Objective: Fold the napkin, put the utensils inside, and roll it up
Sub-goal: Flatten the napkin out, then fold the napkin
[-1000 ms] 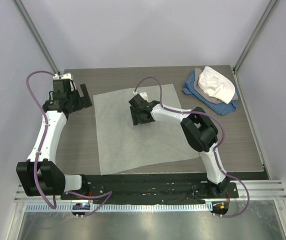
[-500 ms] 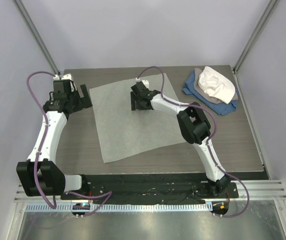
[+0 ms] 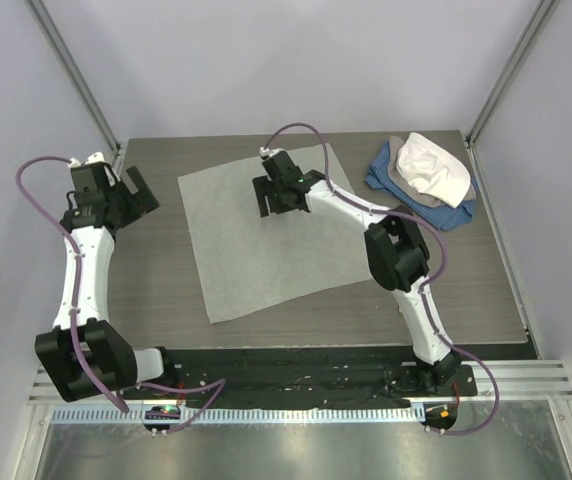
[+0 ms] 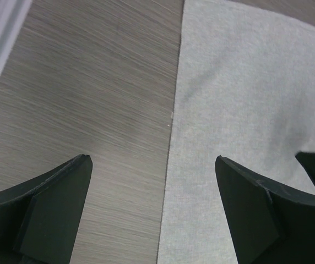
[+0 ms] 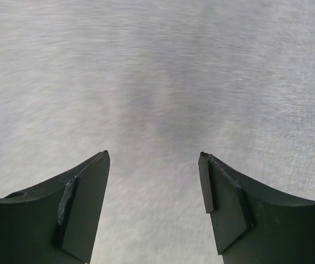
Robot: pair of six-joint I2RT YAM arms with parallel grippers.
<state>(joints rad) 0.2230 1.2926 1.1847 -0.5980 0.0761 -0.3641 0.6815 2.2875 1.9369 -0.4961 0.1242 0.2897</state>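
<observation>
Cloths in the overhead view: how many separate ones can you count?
4. The napkin lies spread flat in the middle; three are heaped at the far right: a white cloth on top, a grey cloth beneath, a blue cloth lowest. The heap may hide more.

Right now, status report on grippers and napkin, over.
Left gripper open beside napkin. Right gripper open over it. Napkin flat, unfolded. Cloth heap far right.

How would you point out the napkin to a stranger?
On the dark wood table, look mid-table: the napkin is the large pale grey sheet lying flat. The other cloths are a crumpled blue, grey and white heap in the far right corner.
</observation>
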